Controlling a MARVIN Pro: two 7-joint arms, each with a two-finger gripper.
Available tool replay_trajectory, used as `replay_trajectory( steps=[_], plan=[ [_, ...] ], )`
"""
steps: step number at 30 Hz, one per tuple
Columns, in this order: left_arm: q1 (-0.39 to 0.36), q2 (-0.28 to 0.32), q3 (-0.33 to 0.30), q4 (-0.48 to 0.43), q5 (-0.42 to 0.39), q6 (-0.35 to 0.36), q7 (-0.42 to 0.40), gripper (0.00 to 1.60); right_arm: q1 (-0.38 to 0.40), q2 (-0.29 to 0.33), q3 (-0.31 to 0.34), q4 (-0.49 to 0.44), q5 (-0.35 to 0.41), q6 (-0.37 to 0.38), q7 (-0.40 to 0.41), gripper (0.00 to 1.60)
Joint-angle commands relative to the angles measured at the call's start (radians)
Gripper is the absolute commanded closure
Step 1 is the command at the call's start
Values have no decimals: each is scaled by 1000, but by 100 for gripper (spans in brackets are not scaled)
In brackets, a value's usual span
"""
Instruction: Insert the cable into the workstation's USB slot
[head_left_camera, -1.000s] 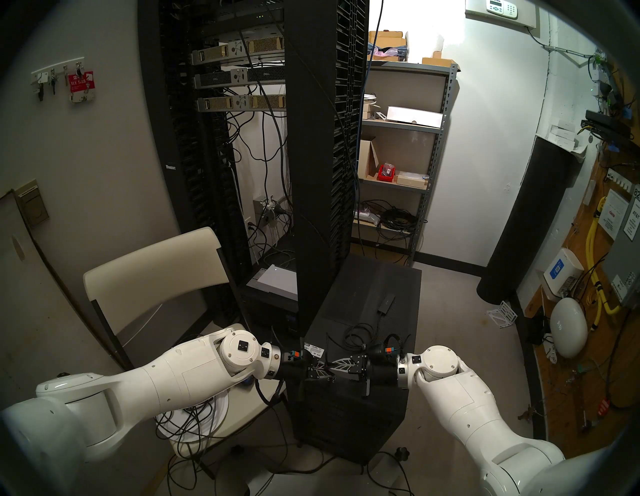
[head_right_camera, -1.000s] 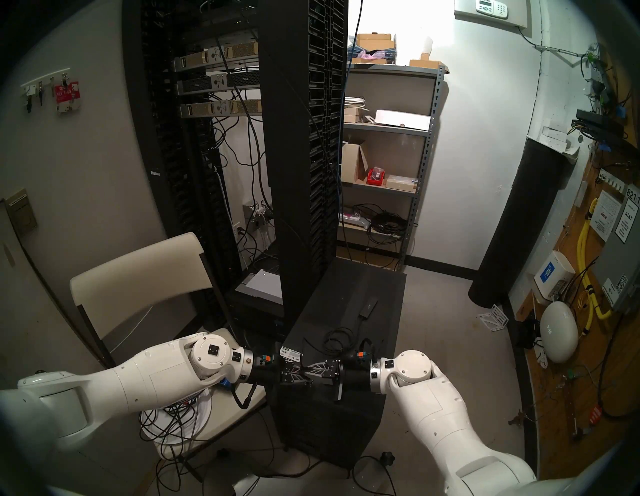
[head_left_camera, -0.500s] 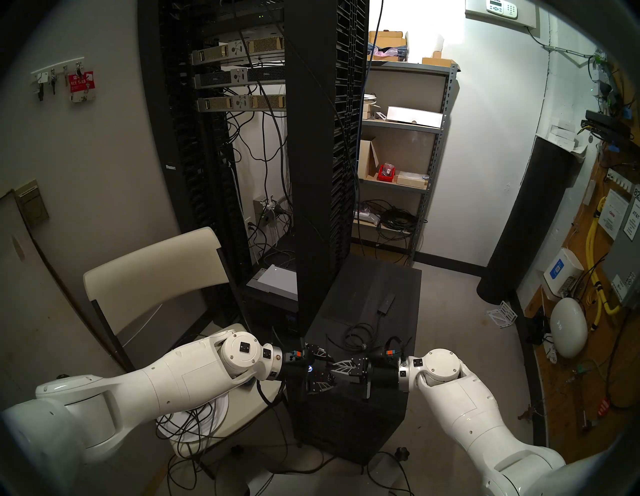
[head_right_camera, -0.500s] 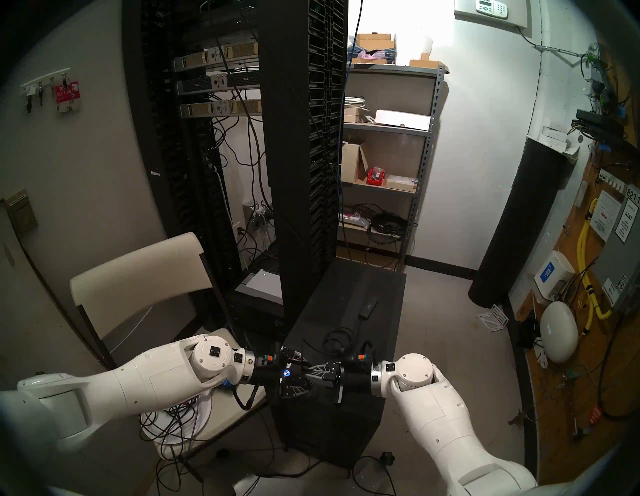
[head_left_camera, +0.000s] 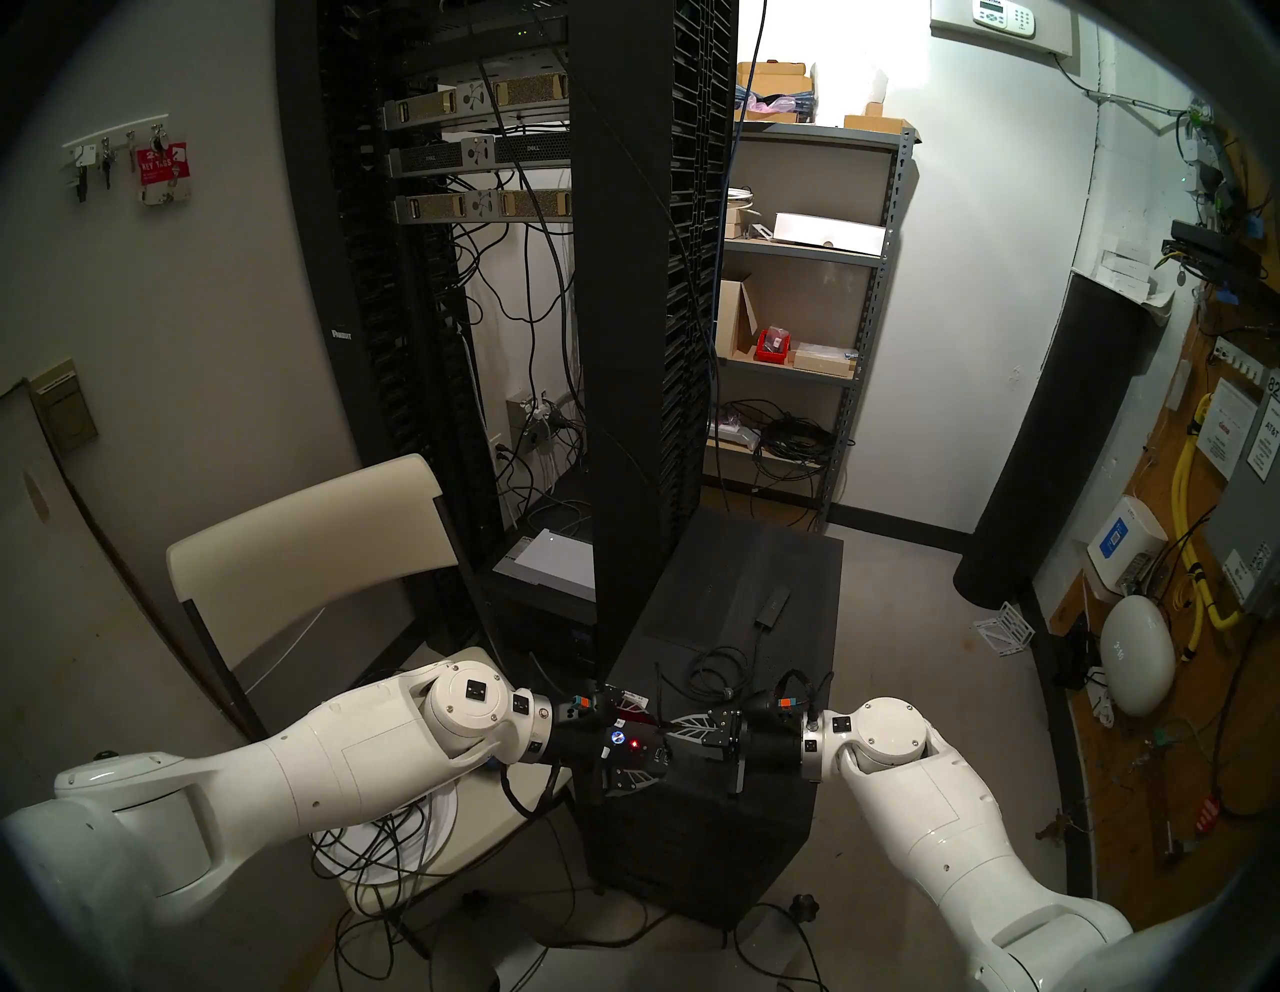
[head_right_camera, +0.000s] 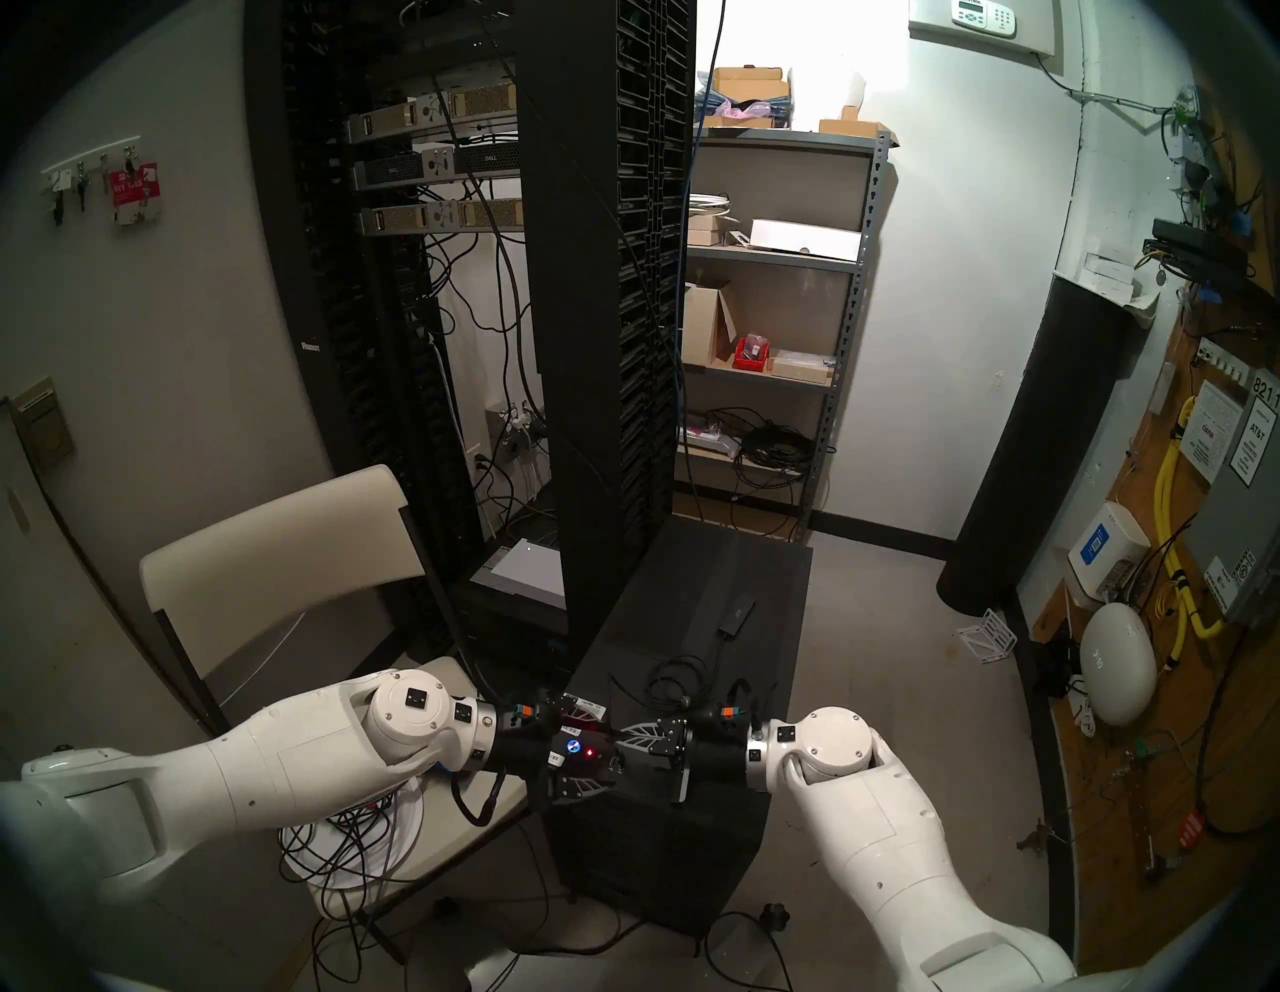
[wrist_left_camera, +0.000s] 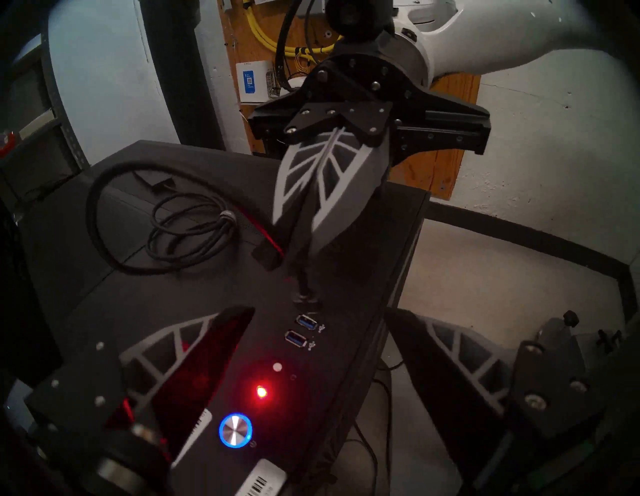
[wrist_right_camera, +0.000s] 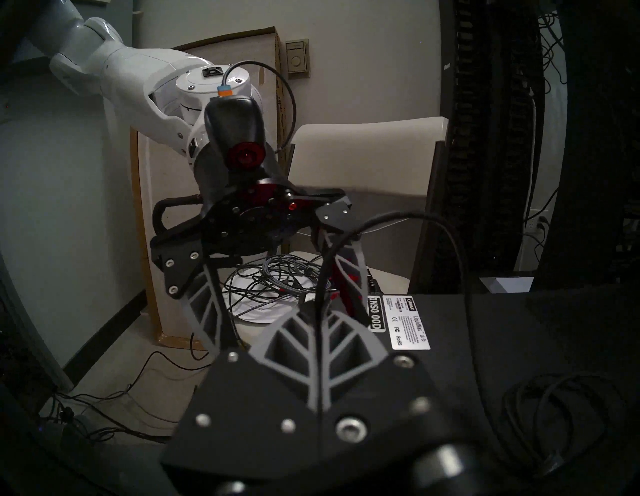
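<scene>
The black workstation (head_left_camera: 748, 575) stands low in the middle, with a red light (wrist_left_camera: 261, 392) and a blue-ringed button (wrist_left_camera: 235, 430) at its top front edge. The thin black cable (head_left_camera: 717, 668) lies coiled on its top, its adapter box (head_left_camera: 774, 604) farther back. My right gripper (head_left_camera: 663, 727) is shut on the cable's plug (wrist_left_camera: 304, 289). It holds the plug tip at a slot just beyond two blue USB ports (wrist_left_camera: 306, 322); I cannot tell whether it is seated. My left gripper (head_left_camera: 651, 741) is open and empty, its jaws either side of the front edge (wrist_left_camera: 320, 311).
The tall black server rack (head_left_camera: 651, 277) rises right behind the workstation. A cream folding chair (head_left_camera: 312, 540) with a plate of tangled cables (head_left_camera: 388, 838) stands to the left. A metal shelf (head_left_camera: 817, 312) and a black cylinder (head_left_camera: 1067, 443) stand at the back right.
My left gripper was shut at the right gripper's tips, then opened roughly in place, uncovering the red light and blue button. The right gripper has barely moved.
</scene>
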Motion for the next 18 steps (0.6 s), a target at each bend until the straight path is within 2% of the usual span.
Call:
replay_trajectory(
  steps=[1, 2, 3, 4, 7, 9, 11, 12, 14, 16, 17, 18],
  plan=[
    [51, 87, -35, -124, -123, 111, -20, 3, -7, -18, 7, -33, 2, -32, -26, 160],
    [51, 81, -32, -109, -125, 104, -30, 4, -7, -19, 7, -33, 3, -32, -26, 160],
    [75, 107, -41, -159, -135, 123, 8, 4, -11, -24, 9, -36, 4, -41, -33, 160],
    [82, 103, -45, -151, -154, 126, 7, 4, -13, -26, 9, -39, 3, -44, -37, 160],
    [149, 114, -84, -201, -236, 155, 94, 0, -24, -36, 8, -56, 7, -47, -43, 160],
    [181, 112, -106, -216, -251, 154, 128, 0, -31, -39, 8, -65, 7, -47, -47, 160],
    [208, 106, -116, -216, -306, 145, 170, 4, -37, -42, 7, -69, 6, -51, -51, 160],
    [208, 106, -116, -216, -306, 145, 170, 4, -37, -42, 7, -69, 6, -51, -51, 160],
    [241, 110, -134, -238, -314, 131, 225, 9, -48, -43, 8, -83, 6, -53, -56, 160],
    [261, 110, -143, -249, -326, 129, 250, 7, -58, -43, 9, -95, 5, -53, -61, 160],
    [284, 110, -149, -263, -349, 117, 297, 15, -64, -43, 9, -104, 3, -52, -65, 160],
    [284, 110, -149, -263, -349, 117, 297, 15, -64, -43, 9, -104, 3, -52, -65, 160]
  ],
)
